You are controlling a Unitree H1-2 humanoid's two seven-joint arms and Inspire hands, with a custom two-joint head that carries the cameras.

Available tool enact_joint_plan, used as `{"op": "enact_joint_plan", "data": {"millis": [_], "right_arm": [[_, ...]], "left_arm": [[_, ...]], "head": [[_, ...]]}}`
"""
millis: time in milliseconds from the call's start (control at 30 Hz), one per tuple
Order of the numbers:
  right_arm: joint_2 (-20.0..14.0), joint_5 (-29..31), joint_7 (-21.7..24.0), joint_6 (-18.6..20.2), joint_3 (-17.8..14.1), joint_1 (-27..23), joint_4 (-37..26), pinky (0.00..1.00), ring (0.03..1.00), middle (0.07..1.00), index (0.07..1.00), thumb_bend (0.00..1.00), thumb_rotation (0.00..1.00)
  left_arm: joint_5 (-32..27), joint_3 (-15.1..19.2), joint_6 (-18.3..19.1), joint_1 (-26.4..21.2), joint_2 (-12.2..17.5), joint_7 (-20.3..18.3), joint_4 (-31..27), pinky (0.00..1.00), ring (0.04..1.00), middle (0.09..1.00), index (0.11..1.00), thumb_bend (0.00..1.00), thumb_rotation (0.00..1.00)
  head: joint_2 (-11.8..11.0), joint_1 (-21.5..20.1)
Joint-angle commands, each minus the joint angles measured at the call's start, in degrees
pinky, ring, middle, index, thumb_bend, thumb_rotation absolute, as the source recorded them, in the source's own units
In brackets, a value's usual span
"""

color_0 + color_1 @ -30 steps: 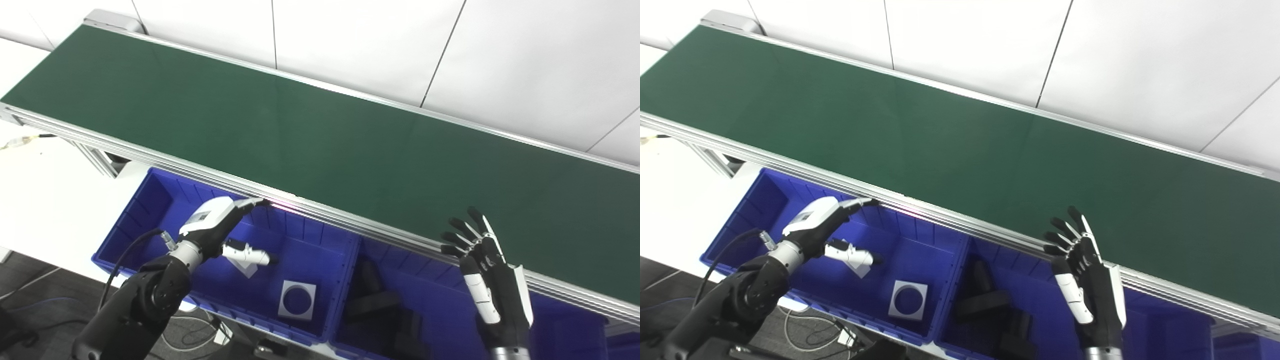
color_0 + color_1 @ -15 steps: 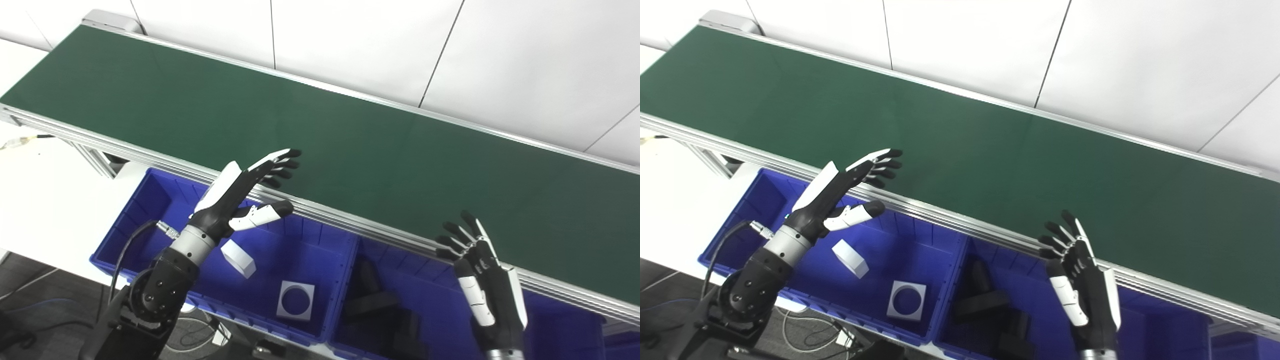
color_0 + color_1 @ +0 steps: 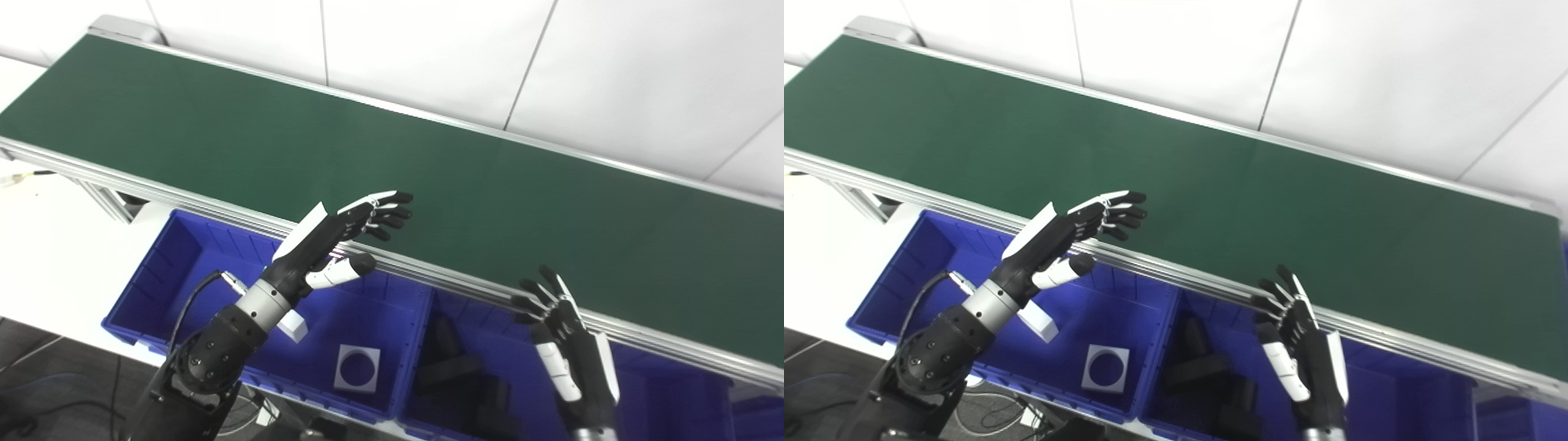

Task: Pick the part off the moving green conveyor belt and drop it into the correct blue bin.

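Long green belt (image 3: 429, 177) runs bare, no part on it that I can see. White block (image 3: 294, 326) lies in the left blue bin (image 3: 153, 288). My left hand (image 3: 334, 236) hangs spread and empty above the belt's rail; risk is clipping it on a late grab

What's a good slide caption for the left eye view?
Both open hands, left hand and right hand, wait over blue bins beside the bare green conveyor belt.
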Motion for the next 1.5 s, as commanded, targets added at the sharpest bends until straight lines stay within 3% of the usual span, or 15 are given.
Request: {"op": "enact_joint_plan", "data": {"millis": [0, 300, 500, 767, 933, 1467], "right_arm": [[0.8, -0.5, -0.5, -4.3, 0.5, -0.1, -0.1, 0.68, 0.771, 0.848, 0.936, 0.67, 0.77], [2.2, -4.0, -2.2, -6.3, 2.1, 0.5, 1.8, 0.69, 0.774, 0.846, 0.926, 0.67, 0.76], [2.9, -5.4, -3.4, -6.5, 2.5, 0.5, 2.8, 0.7, 0.776, 0.842, 0.92, 0.69, 0.78], [3.5, -5.8, -4.4, -6.8, 2.9, 0.0, 3.7, 0.69, 0.765, 0.832, 0.912, 0.67, 0.77], [3.7, -6.1, -4.9, -6.8, 3.1, -0.6, 4.7, 0.69, 0.762, 0.828, 0.906, 0.66, 0.77], [3.4, -5.9, -5.1, -7.4, 3.0, -0.3, 4.8, 0.69, 0.76, 0.823, 0.906, 0.66, 0.78]], "left_arm": [[-2.0, 0.1, -2.8, -1.4, -0.4, -0.3, 0.7, 0.71, 0.769, 0.805, 0.854, 0.84, 0.9], [-12.1, 0.9, -6.1, -1.3, -2.2, -3.4, 9.2, 0.66, 0.723, 0.77, 0.833, 0.78, 0.84], [-14.1, 1.2, -9.0, -0.8, -2.0, -5.1, 13.8, 0.65, 0.701, 0.747, 0.786, 0.7, 0.86], [-16.3, 2.6, -10.1, -0.8, -2.2, -6.7, 16.8, 0.66, 0.698, 0.719, 0.74, 0.69, 0.79], [-16.4, 3.1, -10.5, -1.2, -2.3, -7.4, 18.2, 0.68, 0.713, 0.728, 0.74, 0.76, 0.78], [-13.4, 3.1, -11.6, -0.9, -3.3, -6.7, 17.4, 0.69, 0.743, 0.78, 0.789, 0.79, 0.75]], "head": [[-0.6, -2.0], [-2.4, -10.7], [-1.9, -13.9], [-1.2, -18.5], [-1.2, -18.1], [-2.3, -15.1]]}}
